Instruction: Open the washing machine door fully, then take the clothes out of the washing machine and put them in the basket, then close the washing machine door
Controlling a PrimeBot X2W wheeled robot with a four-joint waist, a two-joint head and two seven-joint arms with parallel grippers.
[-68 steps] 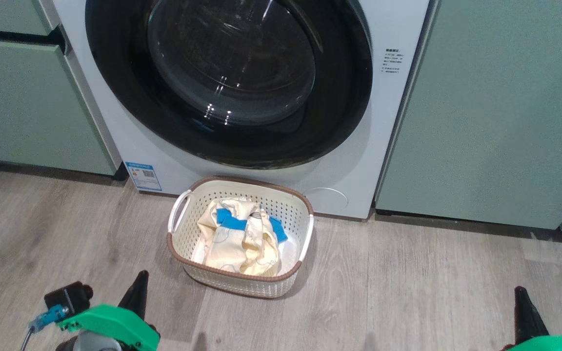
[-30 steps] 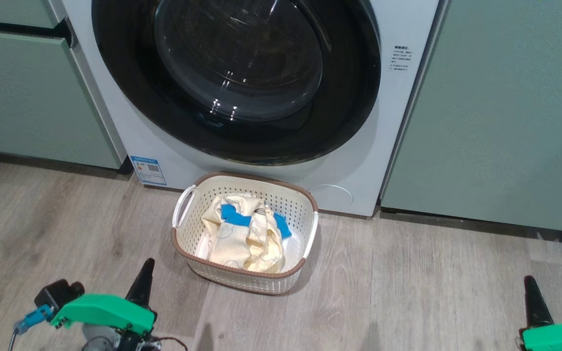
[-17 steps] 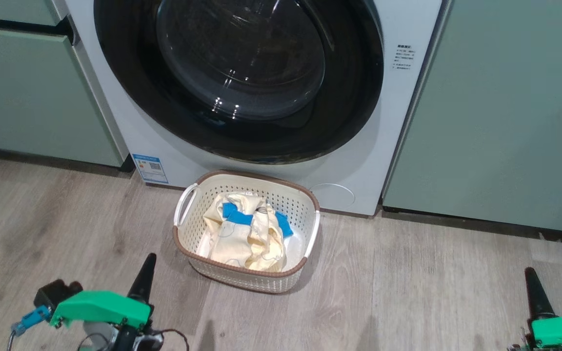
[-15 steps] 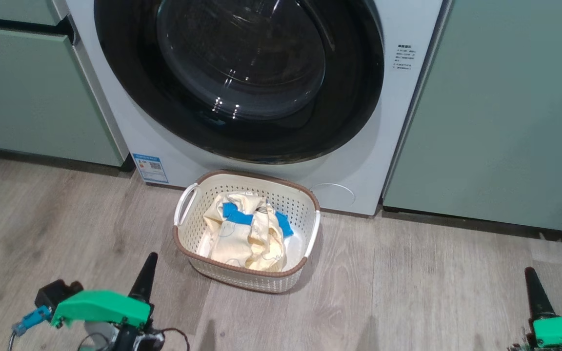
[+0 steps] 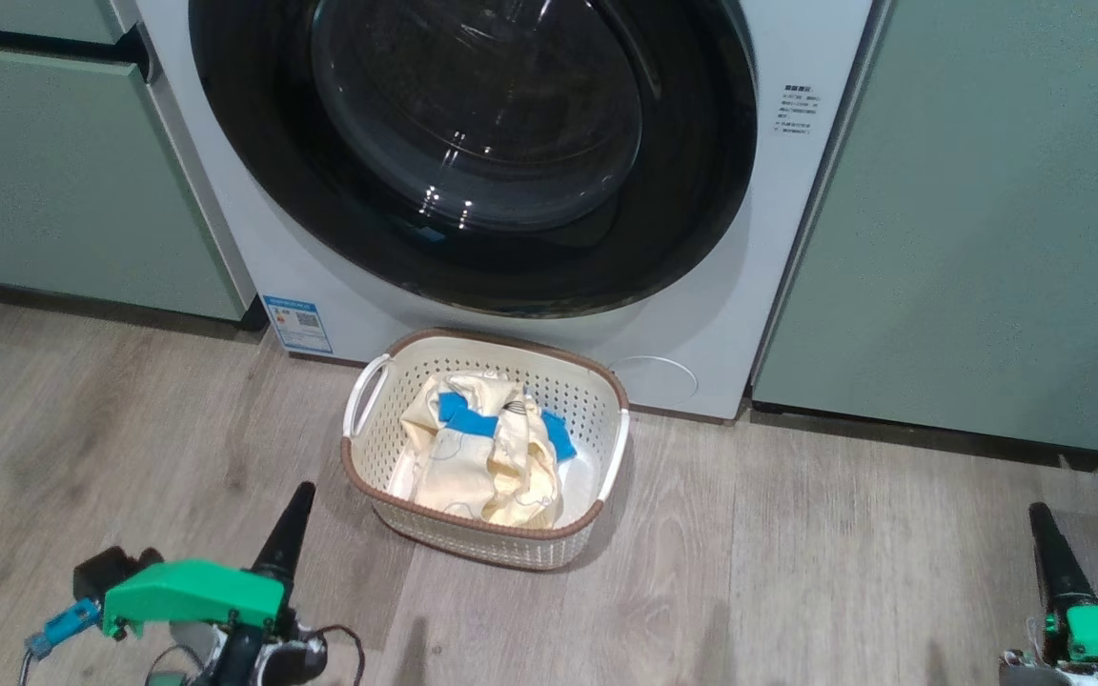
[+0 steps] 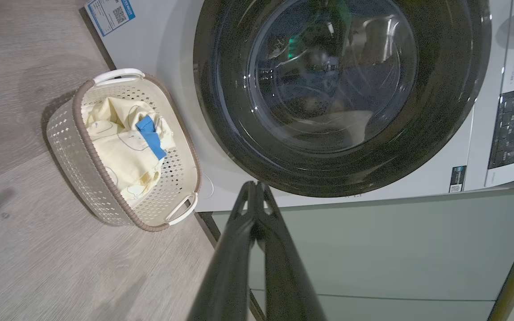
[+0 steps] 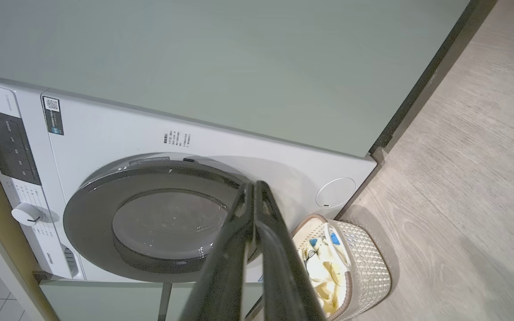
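The white washing machine [image 5: 254,238] fills the upper head view, and its door [image 5: 701,191], a glossy black ring around a glass bowl, lies shut against its front. On the floor just in front stands the cream basket [image 5: 373,448], with the pale yellow and blue clothes [image 5: 482,457] heaped inside. My left gripper [image 5: 299,497] is shut and empty at the lower left, short of the basket. My right gripper [image 5: 1041,514] is shut and empty at the lower right. In the left wrist view my shut left gripper [image 6: 253,185] points at the door [image 6: 440,133], with the basket [image 6: 78,133] and clothes [image 6: 118,151] to the left. In the right wrist view my right gripper [image 7: 254,185] is shut before the door [image 7: 92,209], with the basket [image 7: 368,267] below.
Pale green cabinets [image 5: 968,219] flank the machine on both sides [image 5: 53,181]. The floor [image 5: 797,572] is grey wood planks. A blue label [image 5: 285,324] sits at the machine's lower left corner. A control panel [image 6: 513,125] and a dial [image 7: 27,214] sit at the machine's top.
The whole head picture has drifted slightly, so the camera has moved. Both grippers stay shut and low; the door, basket and clothes stand as before.
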